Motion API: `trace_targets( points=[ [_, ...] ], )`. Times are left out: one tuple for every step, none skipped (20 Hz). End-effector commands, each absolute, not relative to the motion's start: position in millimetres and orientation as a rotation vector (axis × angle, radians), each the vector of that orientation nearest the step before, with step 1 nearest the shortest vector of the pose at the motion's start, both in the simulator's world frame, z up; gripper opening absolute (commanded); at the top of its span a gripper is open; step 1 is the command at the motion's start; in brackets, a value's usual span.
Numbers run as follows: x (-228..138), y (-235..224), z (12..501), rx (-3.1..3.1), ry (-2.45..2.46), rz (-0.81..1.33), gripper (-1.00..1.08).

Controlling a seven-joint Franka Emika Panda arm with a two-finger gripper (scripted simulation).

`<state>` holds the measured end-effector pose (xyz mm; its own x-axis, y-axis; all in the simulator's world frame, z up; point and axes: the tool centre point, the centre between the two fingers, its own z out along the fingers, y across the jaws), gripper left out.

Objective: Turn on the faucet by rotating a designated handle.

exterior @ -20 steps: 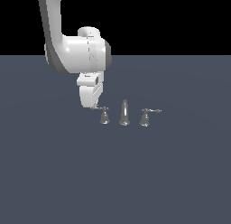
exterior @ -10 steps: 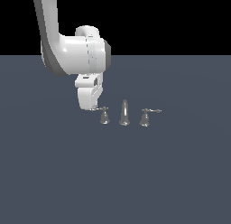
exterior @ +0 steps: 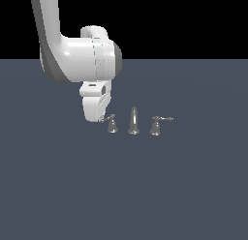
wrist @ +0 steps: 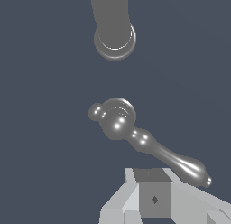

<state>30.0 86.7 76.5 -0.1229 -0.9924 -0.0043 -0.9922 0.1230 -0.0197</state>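
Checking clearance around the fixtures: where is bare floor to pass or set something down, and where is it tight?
Free: the broad grey floor in front of the faucet set, and beyond the twin knob toward the exterior view's right. Narrow gaps flank the spout. Crowded: at the handle, where the gripper sits against its lever.

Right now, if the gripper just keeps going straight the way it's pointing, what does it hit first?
Probably the handle: in the wrist view its lever lies just ahead of the gripper. In the exterior view the gripper sits beside that lever's tip, though depth is unclear.
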Motion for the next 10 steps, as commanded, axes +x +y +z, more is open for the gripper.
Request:
trace_targets(
  points=[
    [15,93,77,-2.095,2.341,-0.001,-1.00],
    [28,85,76,-2.068,2.344,-0.017,-1.00],
    [25,83,76,-2.070,2.344,-0.016,-1.00],
    [22,81,76,-2.072,2.344,-0.015,-1.00],
    [19,79,76,-2.074,2.344,-0.014,-1.00],
    [16,77,76,-2.076,2.343,-0.012,-1.00],
    [13,74,76,-2.078,2.343,-0.011,-1.00],
    [10,72,76,-2.081,2.343,-0.010,-1.00],
    [7,70,76,-2.083,2.342,-0.008,-1.00],
    [4,68,76,-2.085,2.342,-0.007,-1.00]
  ],
)
